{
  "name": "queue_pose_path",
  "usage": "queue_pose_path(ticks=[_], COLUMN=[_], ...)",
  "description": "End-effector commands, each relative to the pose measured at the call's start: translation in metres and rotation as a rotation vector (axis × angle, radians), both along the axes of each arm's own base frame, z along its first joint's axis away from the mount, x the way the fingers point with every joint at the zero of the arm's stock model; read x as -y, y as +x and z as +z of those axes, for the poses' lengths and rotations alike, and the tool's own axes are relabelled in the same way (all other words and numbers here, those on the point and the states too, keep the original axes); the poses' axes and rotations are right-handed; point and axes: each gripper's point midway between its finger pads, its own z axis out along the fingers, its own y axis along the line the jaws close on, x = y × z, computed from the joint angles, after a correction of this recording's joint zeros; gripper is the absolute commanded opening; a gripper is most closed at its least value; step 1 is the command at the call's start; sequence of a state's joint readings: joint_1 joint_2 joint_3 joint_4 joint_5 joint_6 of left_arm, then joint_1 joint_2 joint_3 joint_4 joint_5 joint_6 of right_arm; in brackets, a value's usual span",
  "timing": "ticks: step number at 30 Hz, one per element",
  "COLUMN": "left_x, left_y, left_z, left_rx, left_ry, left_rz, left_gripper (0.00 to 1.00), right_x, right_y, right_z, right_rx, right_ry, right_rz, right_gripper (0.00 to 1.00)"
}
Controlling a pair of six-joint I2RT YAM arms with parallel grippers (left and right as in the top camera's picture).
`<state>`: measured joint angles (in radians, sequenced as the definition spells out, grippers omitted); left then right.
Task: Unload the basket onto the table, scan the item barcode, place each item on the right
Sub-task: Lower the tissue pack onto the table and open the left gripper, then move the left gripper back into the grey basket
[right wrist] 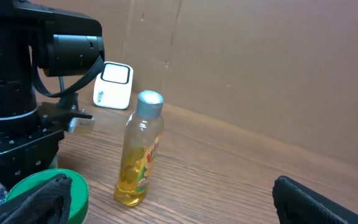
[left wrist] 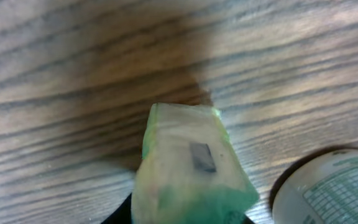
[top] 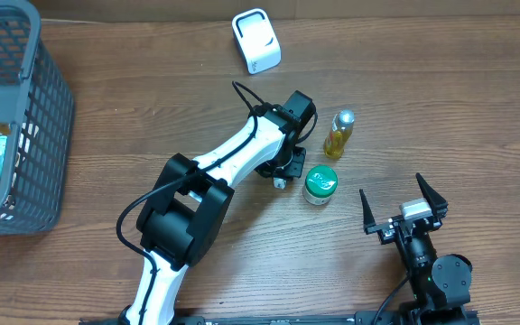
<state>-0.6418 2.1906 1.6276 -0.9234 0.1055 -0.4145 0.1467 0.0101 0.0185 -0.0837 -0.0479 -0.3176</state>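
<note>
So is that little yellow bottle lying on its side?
No, the yellow bottle stands upright on its base, with its cap uppermost.

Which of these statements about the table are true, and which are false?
1. The bottle stands upright on the table. True.
2. The right arm's fingers are shut on the bottle. False: they stand wide open with nothing between them, away from the bottle.
3. The jar has a green lid. True.
4. The scanner lies in the basket. False: it sits on the table at the far edge, well away from the basket.
5. The bottle's cap is red. False: it is silver.
</note>
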Motion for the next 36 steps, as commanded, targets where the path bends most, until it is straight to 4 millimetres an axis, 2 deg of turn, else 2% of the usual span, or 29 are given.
queue_pose_path(ticks=[1, 5, 8, 15, 18, 21, 25, 28, 32, 34, 36], left_x=[0.004, 0.004, 0.001, 0.004, 0.001, 0.003, 0.010, 0.007, -0.019, -0.037, -0.055], left_y=[-0.003, -0.002, 0.002, 0.013, 0.023, 0.039, 0.072, 0.095, 0.121, 0.127, 0.130], left_z=[0.008, 0.008, 0.009, 0.020, 0.032, 0.055, 0.109, 0.152, 0.208, 0.230, 0.252], left_rx=[-0.002, 0.000, 0.019, 0.060, 0.104, 0.163, 0.281, 0.371, 0.497, 0.533, 0.568], left_ry=[-0.018, -0.019, -0.002, -0.001, 0.030, 0.034, -0.009, -0.044, -0.025, -0.003, 0.017], left_rz=[0.012, 0.014, 0.015, 0.011, 0.014, -0.005, -0.020, 0.006, 0.072, 0.100, 0.112], left_gripper=[0.32, 0.47, 0.53, 0.58, 0.59, 0.59, 0.60, 0.62, 0.58, 0.69, 0.74], right_x=[-0.001, -0.001, -0.001, -0.001, -0.001, -0.001, -0.001, -0.001, -0.001, -0.001, -0.001], right_y=[0.000, 0.000, 0.000, 0.000, 0.000, 0.000, 0.000, 0.000, 0.000, 0.000, 0.000], right_z=[-0.003, -0.003, -0.003, -0.003, -0.003, -0.003, -0.003, -0.003, -0.003, -0.003, -0.003], right_rx=[-0.001, -0.001, -0.001, -0.001, -0.001, -0.001, -0.001, -0.001, -0.001, -0.001, -0.001], right_ry=[0.004, 0.003, 0.004, 0.003, 0.003, 0.003, 0.003, 0.003, 0.003, 0.003, 0.004], right_rz=[0.002, 0.002, 0.002, 0.002, 0.002, 0.002, 0.002, 0.002, 0.002, 0.002, 0.002], right_gripper=[1.00, 1.00, 1.00, 1.00, 1.00, 1.00, 1.00, 1.00, 1.00, 1.00, 1.00])
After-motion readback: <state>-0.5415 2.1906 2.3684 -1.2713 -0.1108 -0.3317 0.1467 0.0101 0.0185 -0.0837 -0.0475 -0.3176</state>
